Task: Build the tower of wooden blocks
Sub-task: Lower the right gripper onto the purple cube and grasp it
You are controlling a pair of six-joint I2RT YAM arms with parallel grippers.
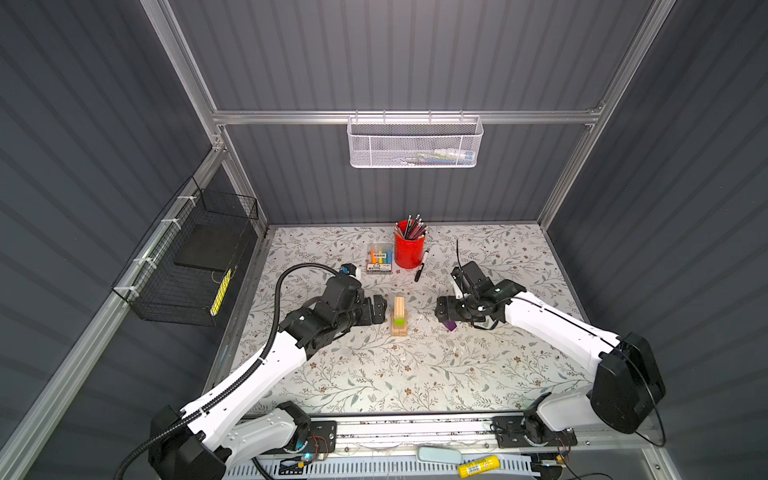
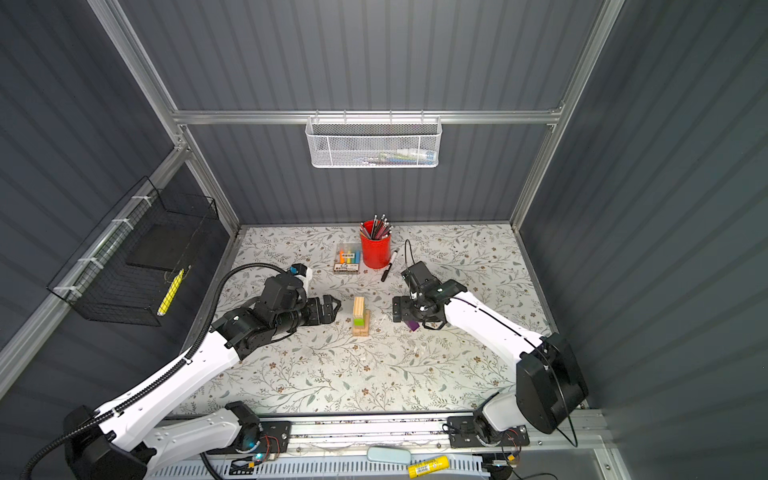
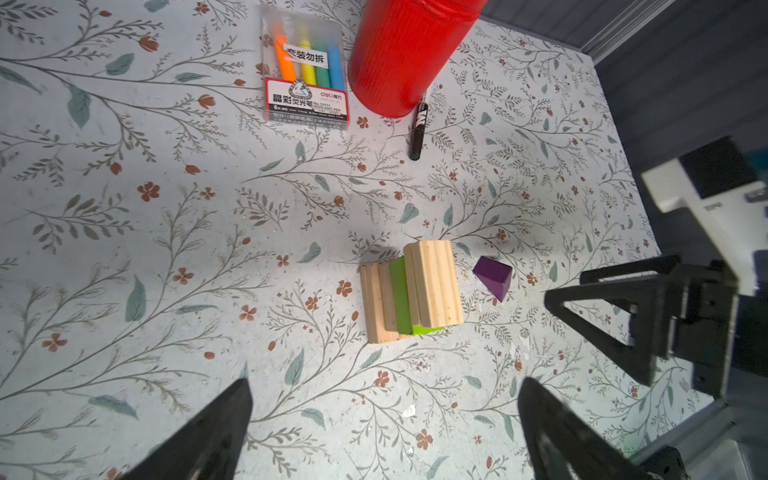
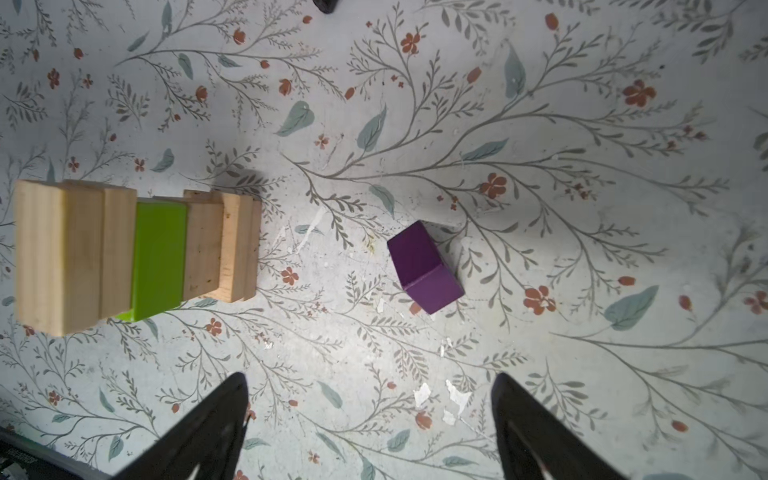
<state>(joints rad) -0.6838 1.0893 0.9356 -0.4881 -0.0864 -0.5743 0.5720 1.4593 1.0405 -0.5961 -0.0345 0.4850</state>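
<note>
The tower stands upright near the middle of the floral surface, a slim column of pale, grooved wood bricks stacked flat. Its layers sit slightly out of line with one another. A lime-green brick is sandwiched partway up, with pale bricks above and below it, one edge poking out a little. At about three o'clock from the tower, near but not touching, the dark purple brick sits alone on the surface, turned askew.
</note>
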